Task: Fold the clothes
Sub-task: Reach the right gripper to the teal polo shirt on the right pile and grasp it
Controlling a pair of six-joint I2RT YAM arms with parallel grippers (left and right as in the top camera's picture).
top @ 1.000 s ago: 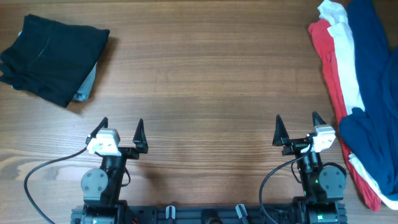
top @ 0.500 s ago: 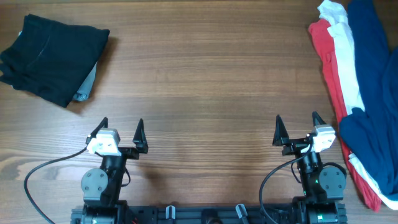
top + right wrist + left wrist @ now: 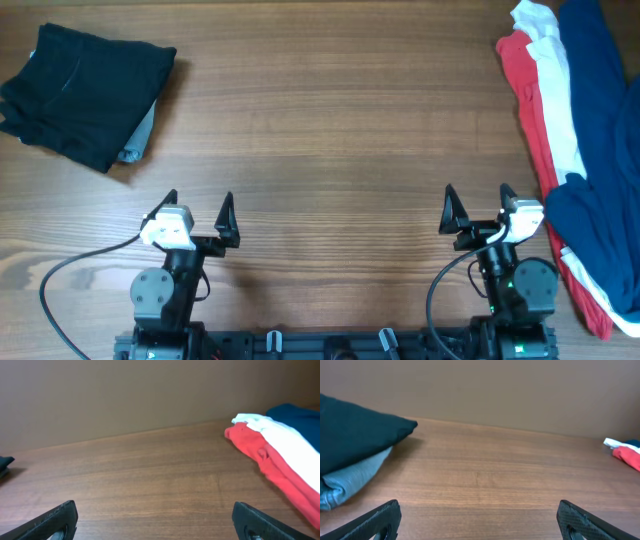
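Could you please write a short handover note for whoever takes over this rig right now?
Left gripper: open, empty, well above the near edge of the wooden table.
Right gripper: open, empty, just left of the unfolded pile.
Done: a folded dark cloth garment lies on a folded grey-blue garment at the far-left corner.
Left: the deep-blue shirt, white T-shirt and red T-shirt lie crumpled together at the right edge, partly outside the overhead view. None is spread out or folded yet.
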